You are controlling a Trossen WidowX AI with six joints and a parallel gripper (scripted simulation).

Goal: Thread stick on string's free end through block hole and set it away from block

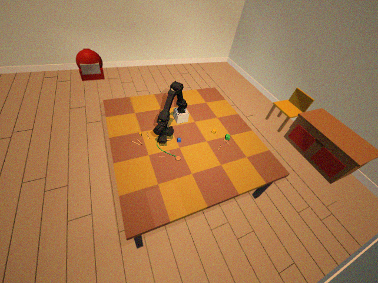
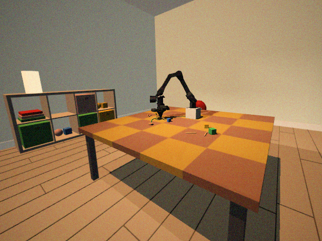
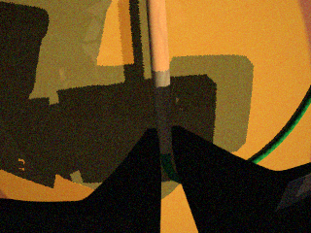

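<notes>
The slender stick [image 3: 158,33] is between the fingertips of the gripper [image 1: 162,141] [image 2: 160,117] [image 3: 163,136], which is closed down on it with only a narrow gap between the tips. In the wrist view the stick is smooth, straight and round in section, pale peach-tan wood in the light and grey-brown where shadow crosses it. Its far end is bluntly rounded and points away from the fingers; its near end, between the dark tips, meets a short dark green piece. A green string [image 1: 164,152] [image 2: 152,119] [image 3: 280,147] bends in a loose arc across the yellow square at the right of that view, lit bright along one edge and dark along the other. From above, the string has a speckled look and curves from beside the gripper to a small, round, orange-tan button [image 1: 178,157] [image 2: 151,124] on the checkered table [image 1: 182,197] [image 2: 228,168]. The gripper hangs low over the tabletop, fingers down. A blue cube [image 1: 179,139] [image 2: 168,120] is near it. Farther off lie a small yellow block [image 1: 214,131] [image 2: 206,126] and a green cube [image 1: 227,137] [image 2: 212,131], with two loose sticks near the green one. Whether the yellow block has a hole is too small to tell.
</notes>
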